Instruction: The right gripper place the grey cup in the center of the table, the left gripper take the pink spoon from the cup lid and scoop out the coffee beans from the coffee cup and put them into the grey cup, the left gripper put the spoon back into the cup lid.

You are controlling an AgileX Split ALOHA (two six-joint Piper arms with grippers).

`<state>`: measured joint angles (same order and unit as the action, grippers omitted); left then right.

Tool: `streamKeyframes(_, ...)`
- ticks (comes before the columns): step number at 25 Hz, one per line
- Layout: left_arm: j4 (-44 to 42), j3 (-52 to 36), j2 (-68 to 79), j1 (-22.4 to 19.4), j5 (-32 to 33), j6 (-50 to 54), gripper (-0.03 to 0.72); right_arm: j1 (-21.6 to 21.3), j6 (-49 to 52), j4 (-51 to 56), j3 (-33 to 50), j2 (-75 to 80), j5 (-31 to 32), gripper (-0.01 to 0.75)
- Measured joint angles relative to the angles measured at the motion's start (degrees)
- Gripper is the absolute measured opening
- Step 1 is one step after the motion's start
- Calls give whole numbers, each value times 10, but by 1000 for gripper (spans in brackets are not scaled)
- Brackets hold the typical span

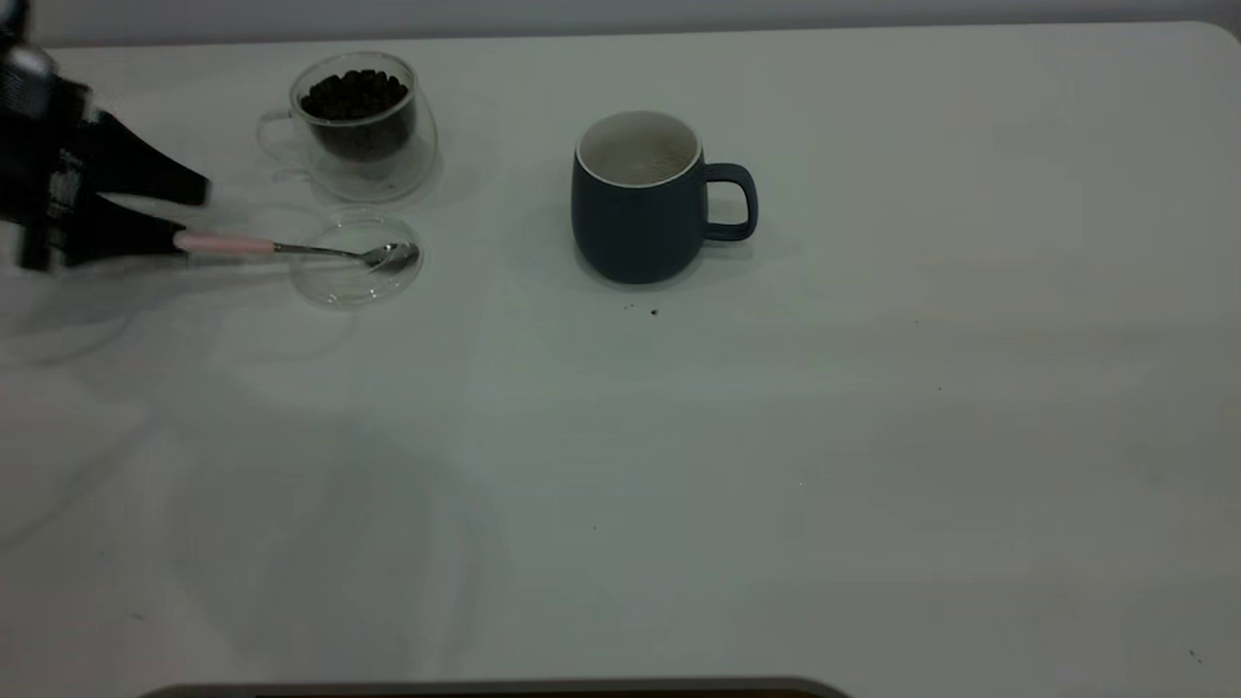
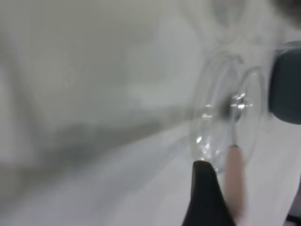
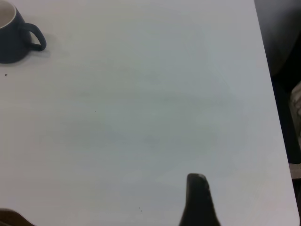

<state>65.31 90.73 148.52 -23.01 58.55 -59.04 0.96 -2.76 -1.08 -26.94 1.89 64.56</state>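
The grey cup (image 1: 635,218) stands upright near the table's middle, handle toward the right, and shows empty white inside. At the far left is the clear coffee cup (image 1: 364,131) holding coffee beans (image 1: 354,94). In front of it lies the cup lid (image 1: 354,262), with the pink spoon (image 1: 291,248) resting bowl-down in it. My left gripper (image 1: 192,213) is open, and the pink handle (image 2: 234,179) lies free, just at its fingertips. The right gripper (image 3: 244,207) hovers open over bare table (image 3: 141,117), far from the grey cup (image 3: 11,42).
A few dark specks (image 1: 652,311) lie just in front of the grey cup. The table's right edge (image 3: 268,61) runs close to the right gripper, with dark floor beyond it. Wide bare tabletop (image 1: 776,465) spreads across the front and right.
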Motion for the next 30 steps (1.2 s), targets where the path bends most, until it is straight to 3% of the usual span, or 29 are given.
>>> streamKeyframes(6,-50,0,-119,-32,20,55,554,0,0,0,0,0,0,570)
streamKeyframes(11,-159,0,-264,-6,42,141,551,0,0,0,0,0,0,570)
streamKeyframes(14,-259,-1,-356,34,52,219,544,0,0,0,0,0,0,570)
streamKeyframes(21,-524,-2,-519,178,85,415,540,0,0,0,0,0,0,570)
streamKeyframes(24,-562,-17,-576,225,85,498,540,0,0,0,0,0,0,570)
streamKeyframes(30,-567,-130,-697,308,85,540,540,0,0,0,0,0,0,570)
